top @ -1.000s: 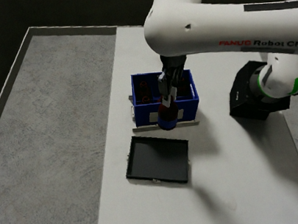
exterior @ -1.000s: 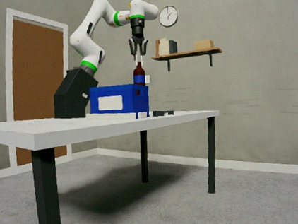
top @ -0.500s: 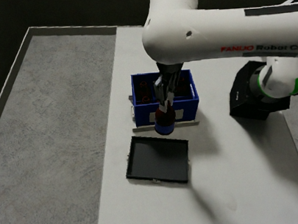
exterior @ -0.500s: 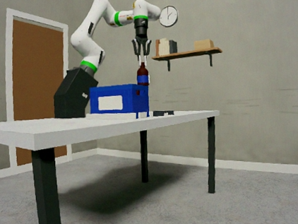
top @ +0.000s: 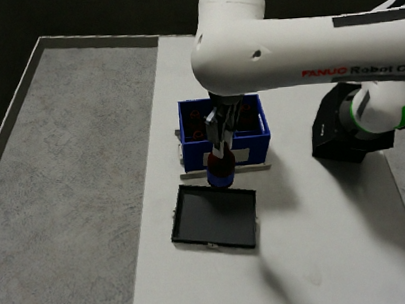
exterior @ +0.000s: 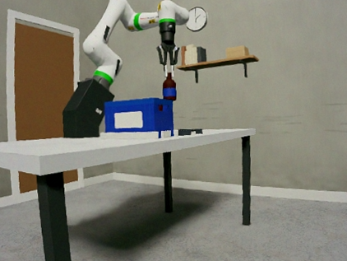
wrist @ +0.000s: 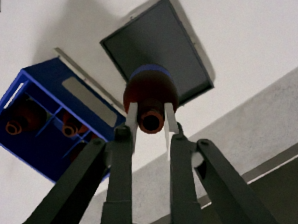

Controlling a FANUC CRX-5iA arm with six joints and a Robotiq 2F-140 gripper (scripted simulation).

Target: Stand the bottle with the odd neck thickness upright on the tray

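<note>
Your gripper (top: 222,151) (exterior: 169,73) (wrist: 150,114) was clenched on the neck of a bottle (top: 221,170) (exterior: 169,89) (wrist: 150,90), which hung upright in the air, off the tray side of the crate (top: 193,158) (exterior: 149,116) (wrist: 50,72). You had other bottles (top: 197,134) (wrist: 30,117) inside the crate. The crate stood level on the table (top: 335,216) (exterior: 15,152) (wrist: 250,30), and your tray (top: 215,219) (exterior: 190,132) (wrist: 155,45) lay flat near the crate, apart from it.

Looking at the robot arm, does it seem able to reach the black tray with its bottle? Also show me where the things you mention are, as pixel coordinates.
Probably yes: the fingers (top: 222,151) (exterior: 169,71) hold the bottle (top: 221,170) (exterior: 169,89) (wrist: 151,90) above crate height, with nothing visible between it and the tray (top: 212,216) (exterior: 184,132) (wrist: 160,42).
</note>
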